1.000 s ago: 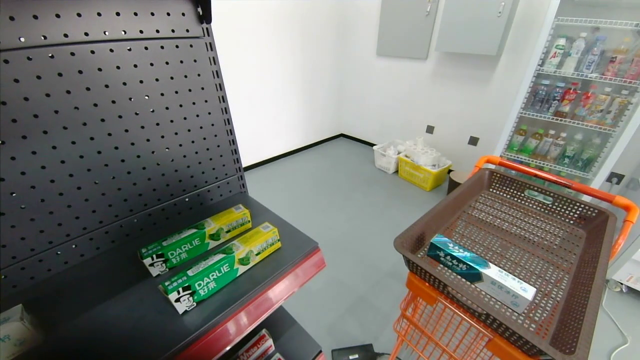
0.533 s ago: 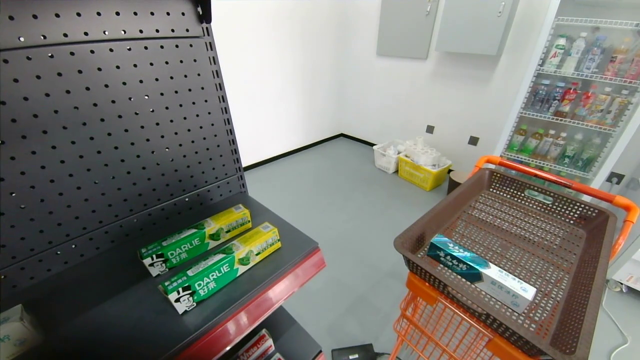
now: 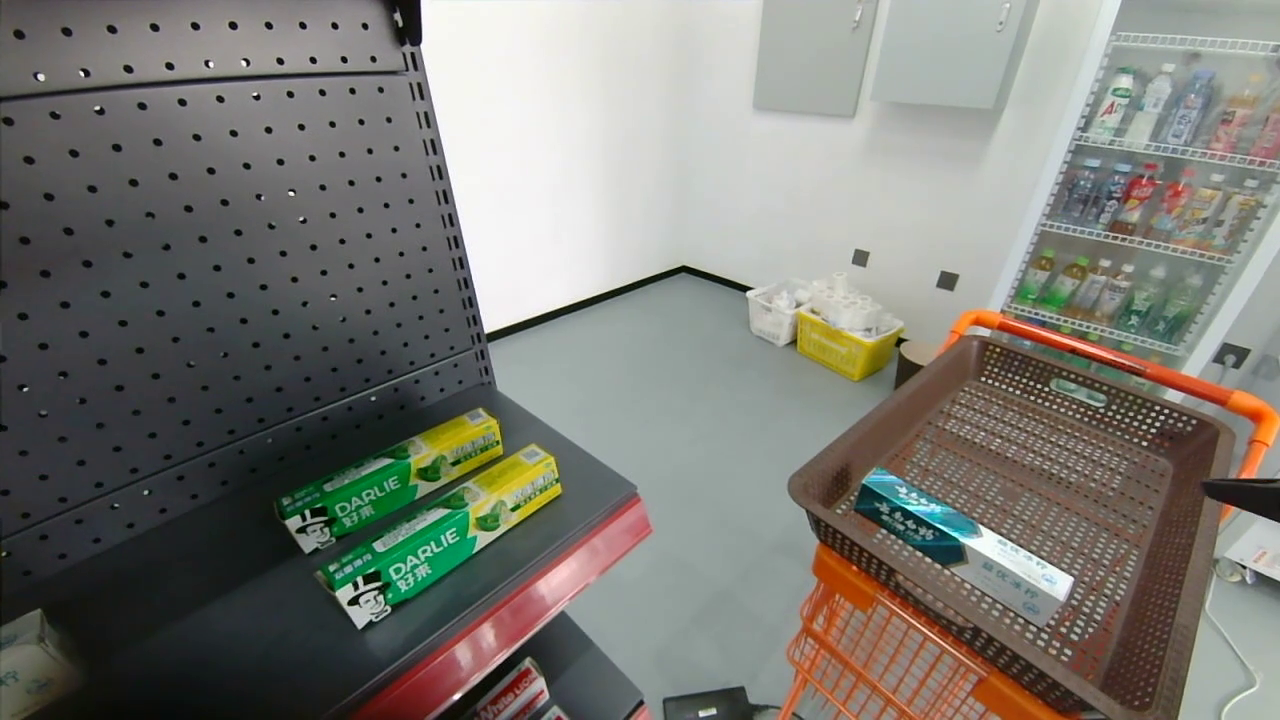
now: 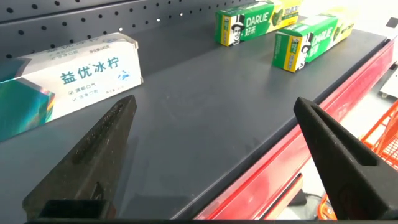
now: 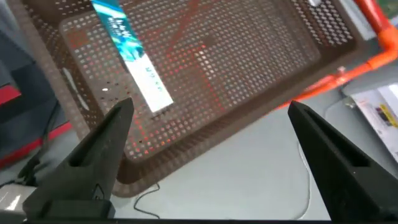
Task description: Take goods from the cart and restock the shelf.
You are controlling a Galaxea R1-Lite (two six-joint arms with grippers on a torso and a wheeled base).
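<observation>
A teal-and-white toothpaste box [image 3: 962,545] lies in the brown perforated basket [image 3: 1010,352] on the orange cart [image 3: 880,650]. In the right wrist view my right gripper [image 5: 209,109] hangs open above the basket [image 5: 280,81], with the box [image 5: 134,56] farther in; its dark fingertip [image 3: 1240,492] shows at the basket's right rim. Two green-and-yellow boxes [image 3: 390,478] [image 3: 440,533] lie on the dark shelf [image 3: 250,620]. My left gripper [image 4: 214,102] is open just above the shelf board [image 4: 205,124], between a white-and-teal box [image 4: 68,78] and the green boxes [image 4: 308,40].
A glass-door fridge [image 3: 1150,180] full of drinks stands behind the cart. Yellow and white bins [image 3: 845,335] with rolls sit by the far wall. More goods lie on the lower shelf [image 3: 515,695]. Grey floor lies open between shelf and cart.
The tip of my right gripper has come into the head view at the right edge, by the basket's rim. The boxes have not moved.
</observation>
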